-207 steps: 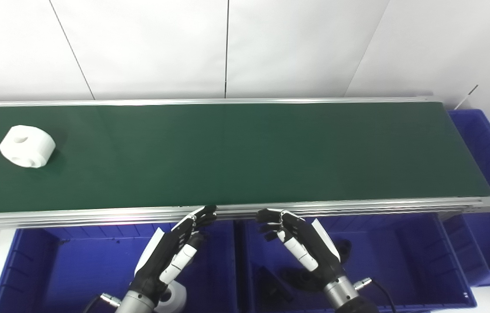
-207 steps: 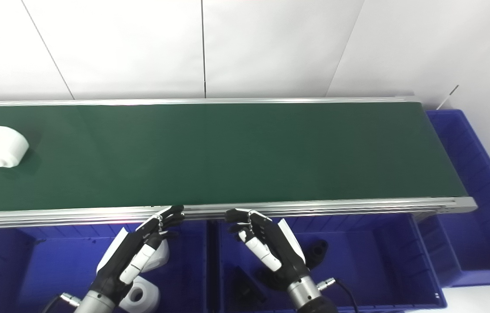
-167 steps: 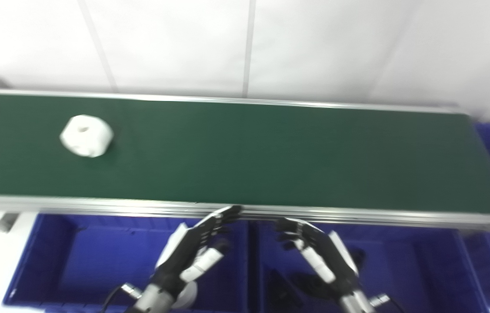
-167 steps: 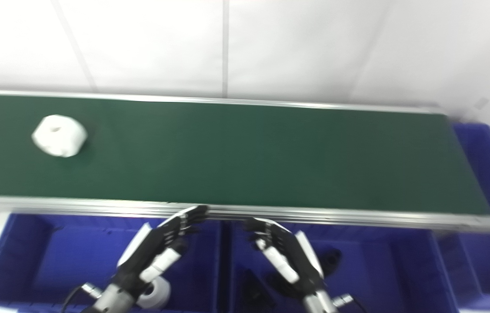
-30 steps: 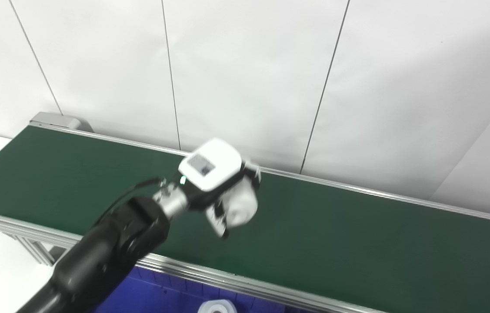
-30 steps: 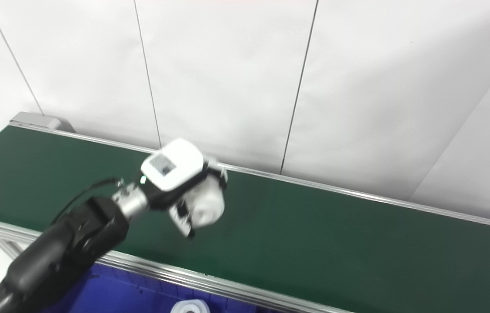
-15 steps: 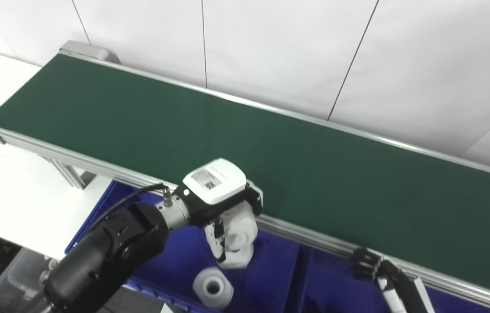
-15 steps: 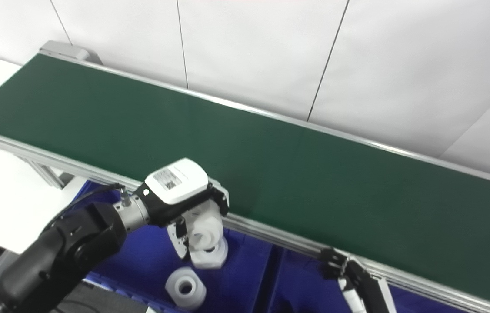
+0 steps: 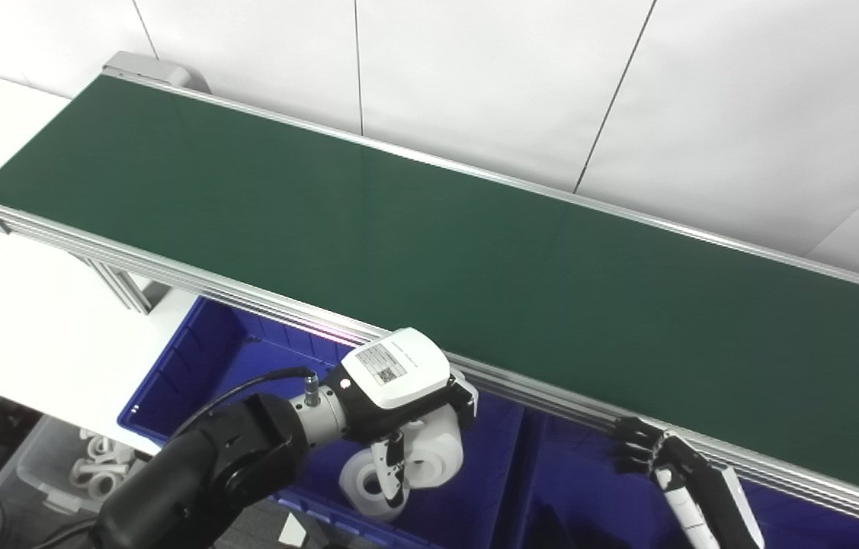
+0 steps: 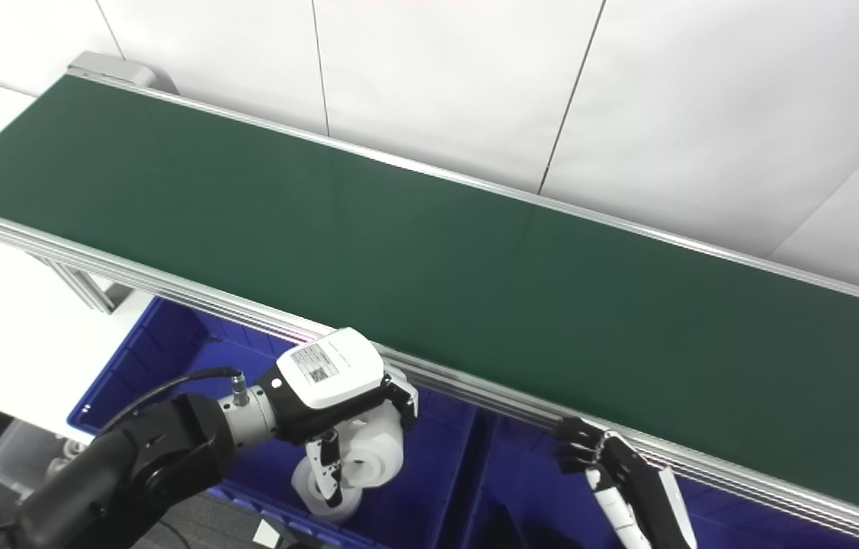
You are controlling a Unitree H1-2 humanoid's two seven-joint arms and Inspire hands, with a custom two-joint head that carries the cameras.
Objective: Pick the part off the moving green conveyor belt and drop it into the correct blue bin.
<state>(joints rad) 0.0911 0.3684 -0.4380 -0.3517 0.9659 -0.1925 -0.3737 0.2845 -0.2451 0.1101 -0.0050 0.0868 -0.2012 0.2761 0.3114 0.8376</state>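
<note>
My left hand (image 9: 402, 408) is shut on a white round part (image 9: 434, 457) with a centre hole and holds it low inside the left blue bin (image 9: 193, 358), just in front of the belt's near rail. Another white part (image 9: 359, 488) lies in that bin, partly hidden behind the hand. The green conveyor belt (image 9: 429, 229) runs diagonally across the view with nothing on it. At the bottom right, beside the rail, my right hand (image 9: 673, 476) shows with its fingers apart and nothing in them.
A second blue bin (image 9: 574, 496) adjoins the first on the right, under the rail. A white tabletop (image 9: 25, 320) lies to the left, with clear boxes of small parts (image 9: 71, 473) below it. White wall panels stand behind the belt.
The left hand has carried the white part off the belt, over the near rail and down into the left blue bin. The camera has tilted down and swung left.
</note>
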